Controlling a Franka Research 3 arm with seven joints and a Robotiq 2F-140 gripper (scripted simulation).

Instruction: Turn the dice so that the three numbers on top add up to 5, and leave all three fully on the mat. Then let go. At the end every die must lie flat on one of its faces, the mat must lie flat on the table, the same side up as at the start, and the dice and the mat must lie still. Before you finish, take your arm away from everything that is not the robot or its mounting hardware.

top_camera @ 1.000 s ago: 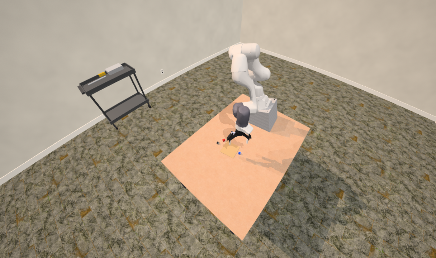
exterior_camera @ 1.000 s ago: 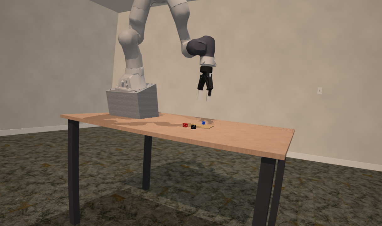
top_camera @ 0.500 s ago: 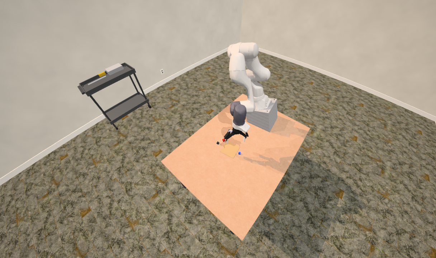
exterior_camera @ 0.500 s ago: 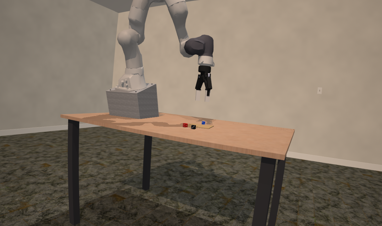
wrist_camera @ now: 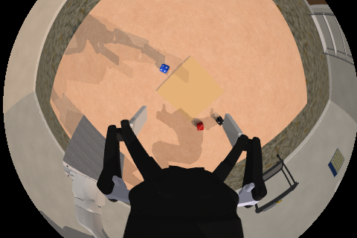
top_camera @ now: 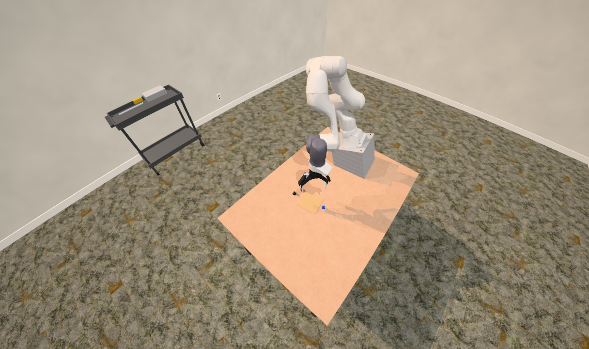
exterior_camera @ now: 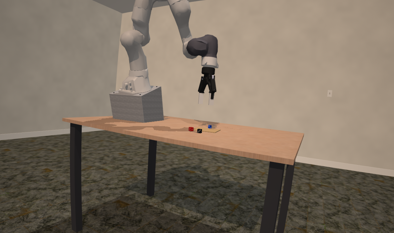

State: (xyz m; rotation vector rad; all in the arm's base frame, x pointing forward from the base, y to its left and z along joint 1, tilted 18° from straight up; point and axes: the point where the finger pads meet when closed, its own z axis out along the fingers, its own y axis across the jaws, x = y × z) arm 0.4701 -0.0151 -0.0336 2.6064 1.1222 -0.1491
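A tan square mat (top_camera: 311, 202) lies flat on the wooden table; it also shows in the wrist view (wrist_camera: 190, 91) and in the side view (exterior_camera: 211, 130). A blue die (wrist_camera: 163, 68) (top_camera: 323, 207) (exterior_camera: 209, 126) lies on the table just off one mat edge. A red die (wrist_camera: 199, 126) (exterior_camera: 191, 128) and a black die (wrist_camera: 219, 120) (exterior_camera: 199, 130) (top_camera: 294, 193) lie on the table just off the opposite side. My gripper (exterior_camera: 205, 100) (wrist_camera: 186, 117) (top_camera: 314, 185) hangs open and empty well above the table, over the red die's side of the mat. Top numbers are too small to read.
The robot's grey base block (exterior_camera: 136, 104) stands on the table's far end. A dark metal cart (top_camera: 154, 125) with a few items stands on the floor by the wall, away from the table.
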